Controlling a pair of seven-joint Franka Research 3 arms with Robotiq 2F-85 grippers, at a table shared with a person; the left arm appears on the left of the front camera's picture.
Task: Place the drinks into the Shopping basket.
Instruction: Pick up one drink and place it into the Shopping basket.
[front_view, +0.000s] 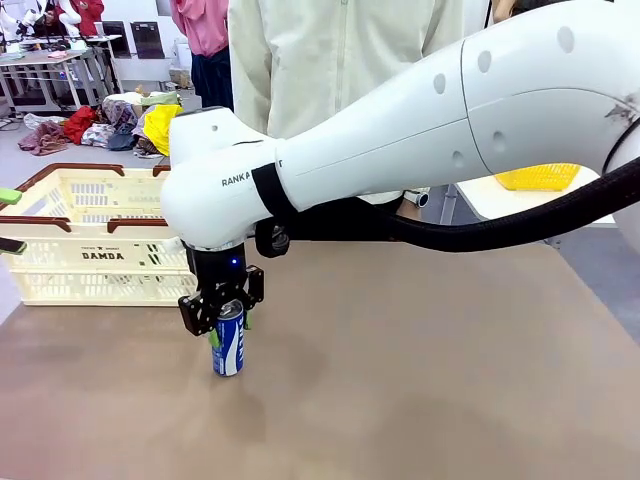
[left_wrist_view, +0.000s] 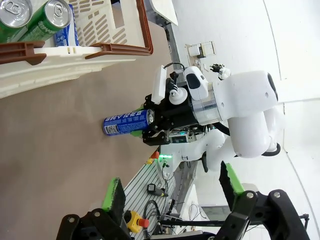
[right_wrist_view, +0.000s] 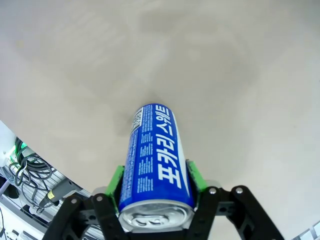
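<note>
Brown tabletop (front_view: 420, 380) bare across the near half; person in pale cream jacket (front_view: 330, 60) stands at far edge, yellow mesh basket (front_view: 538, 177) on white side table at right (partly hidden), pile of coloured clothes (front_view: 110, 125) on floor far left, another person in pink top (front_view: 203, 25) behind

"DAMDA" showing in dark print on near side wall of Shopping basket (front_view: 103, 256), far left on table. "RANKA" reading on white arm link (front_view: 236, 180) (next letters hidden). White Korean lettering "포카리 스웨트" running along blue can (right_wrist_view: 156, 160); small print beside it too small to read.
</note>
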